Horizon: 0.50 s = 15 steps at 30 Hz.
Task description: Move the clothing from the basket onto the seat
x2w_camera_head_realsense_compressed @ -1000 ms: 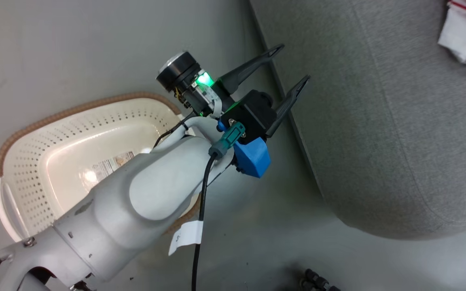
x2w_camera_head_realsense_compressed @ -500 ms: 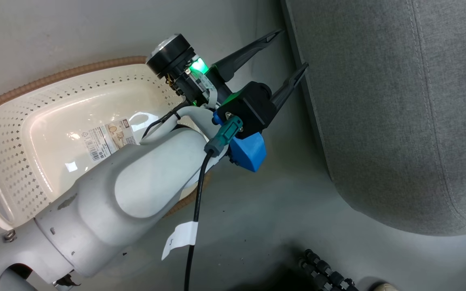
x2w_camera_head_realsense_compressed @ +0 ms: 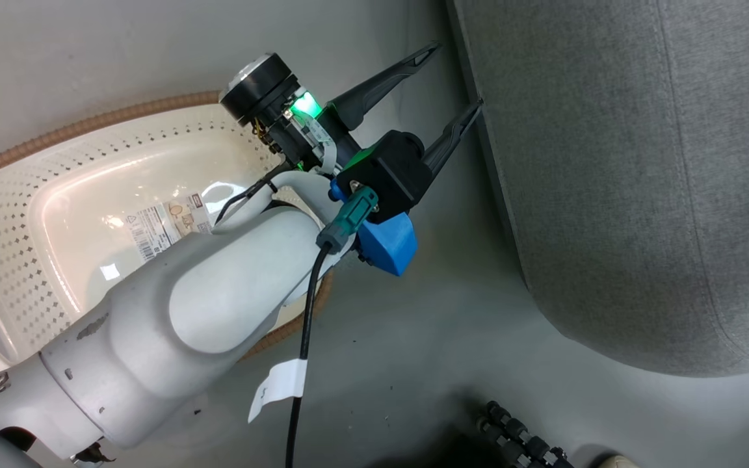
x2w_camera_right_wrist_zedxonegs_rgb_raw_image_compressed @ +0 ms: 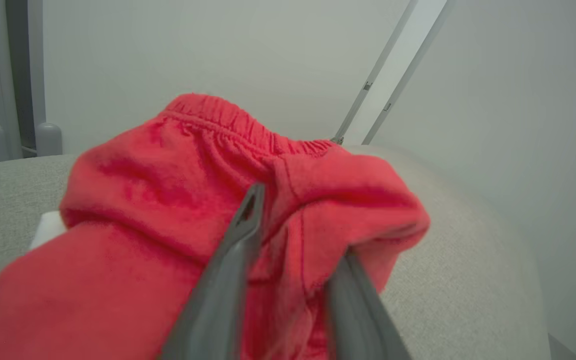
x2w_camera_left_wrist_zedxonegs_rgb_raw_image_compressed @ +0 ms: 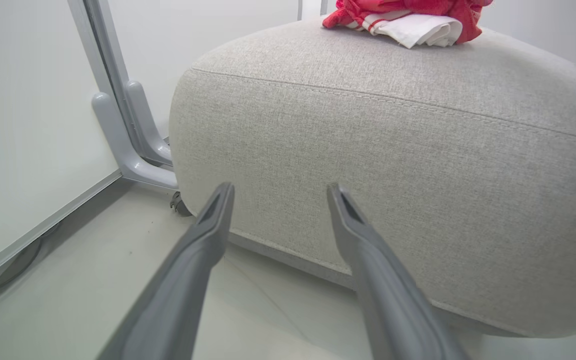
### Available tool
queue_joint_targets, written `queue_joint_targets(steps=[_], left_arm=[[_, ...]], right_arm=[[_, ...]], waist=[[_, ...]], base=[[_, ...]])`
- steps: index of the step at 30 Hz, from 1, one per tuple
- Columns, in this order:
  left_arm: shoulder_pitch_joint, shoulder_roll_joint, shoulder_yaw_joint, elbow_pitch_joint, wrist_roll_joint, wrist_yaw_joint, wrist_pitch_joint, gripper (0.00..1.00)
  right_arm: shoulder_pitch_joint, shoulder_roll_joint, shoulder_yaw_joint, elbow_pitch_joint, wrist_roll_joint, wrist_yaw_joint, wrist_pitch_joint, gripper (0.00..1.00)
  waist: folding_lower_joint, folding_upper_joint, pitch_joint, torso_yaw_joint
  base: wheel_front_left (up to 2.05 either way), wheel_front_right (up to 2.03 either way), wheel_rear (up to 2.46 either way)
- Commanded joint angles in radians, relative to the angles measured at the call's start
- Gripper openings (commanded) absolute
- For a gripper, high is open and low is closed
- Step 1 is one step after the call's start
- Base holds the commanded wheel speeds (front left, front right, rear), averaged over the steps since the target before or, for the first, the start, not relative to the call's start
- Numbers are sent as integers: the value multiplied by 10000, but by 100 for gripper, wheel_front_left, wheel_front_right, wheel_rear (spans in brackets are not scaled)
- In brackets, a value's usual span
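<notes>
The left end effector [x2w_camera_head_realsense_compressed: 454, 77] hung released, fingers spread, over the strip of floor [x2w_camera_head_realsense_compressed: 413, 338] between the basket [x2w_camera_head_realsense_compressed: 88, 125] at its 8 o'clock and the seat [x2w_camera_head_realsense_compressed: 608, 195] at its 3 o'clock. One fingertip lay just beside the seat's lower edge. The clothing [x2w_camera_left_wrist_zedxonegs_rgb_raw_image_compressed: 398, 20] sat heaped on the seat's top, at 12 o'clock in the left wrist view, near the far edge. The right end effector [x2w_camera_right_wrist_zedxonegs_rgb_raw_image_compressed: 300, 220] had red cloth bunched between its parted fingers, one tip hidden under a fold. Whether it gripped could not be told.
</notes>
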Motion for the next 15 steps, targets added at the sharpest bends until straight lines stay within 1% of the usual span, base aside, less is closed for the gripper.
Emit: queue_joint_targets(steps=[1, 8, 12, 15], left_arm=[[64, 26, -5, 0, -41, 48, -110, 100], [517, -232, 148, 353, -370, 159, -666, 100], [906, -405, 398, 670, -668, 266, -985, 100], [1287, -521, 765, 877, -915, 414, -1146, 100]], right_arm=[[246, 78, -27, -156, 48, -1, -34, 100], [1674, 263, 109, -1316, 153, 1, -34, 100], [2508, 357, 664, -2229, 71, 1, -35, 100], [3004, 494, 1273, -2900, 143, 1, -34, 100]], waist=[[-1, 0, -200, -37], [-1, 0, -1295, -29], [-1, 0, -2140, 60], [-1, 0, -2843, 207]], base=[[0, 0, 0], [0, 0, 0], [0, 0, 0], [0, 0, 0]])
